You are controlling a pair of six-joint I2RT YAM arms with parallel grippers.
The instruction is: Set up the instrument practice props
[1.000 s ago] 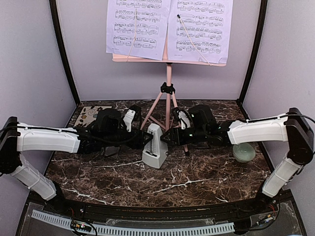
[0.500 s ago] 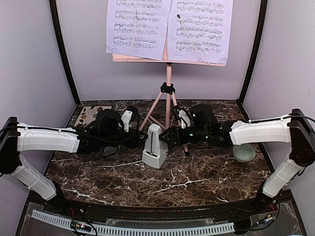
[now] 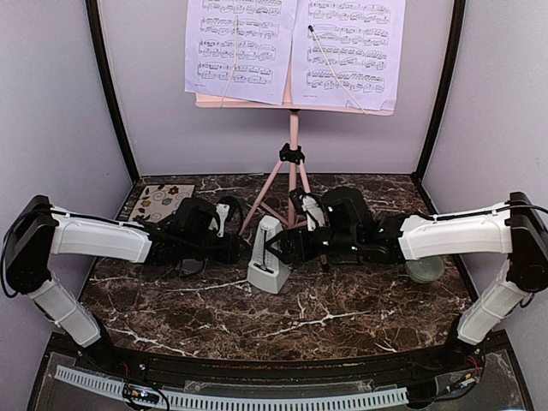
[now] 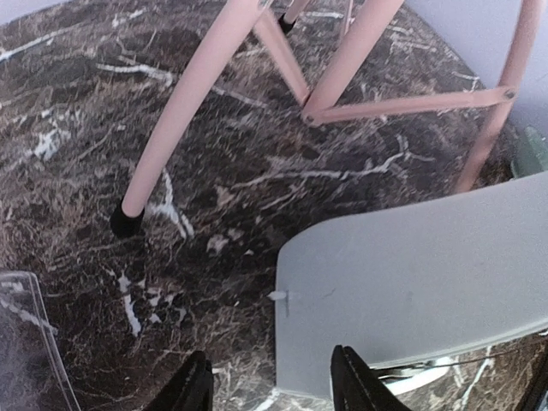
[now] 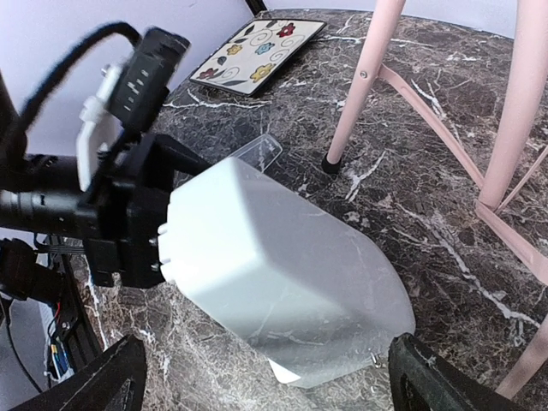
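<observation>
Pink tripod music stand (image 3: 294, 137), one, carrying two white sheet-music pages (image 3: 240, 47). One grey-white pyramid metronome (image 3: 268, 257) between left gripper (image 4: 272, 370), jaws parted, and right gripper (image 5: 265, 364), spread wide.

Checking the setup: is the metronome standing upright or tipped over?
Upright: the metronome stands on its broad base on the marble table, narrow end up.
</observation>
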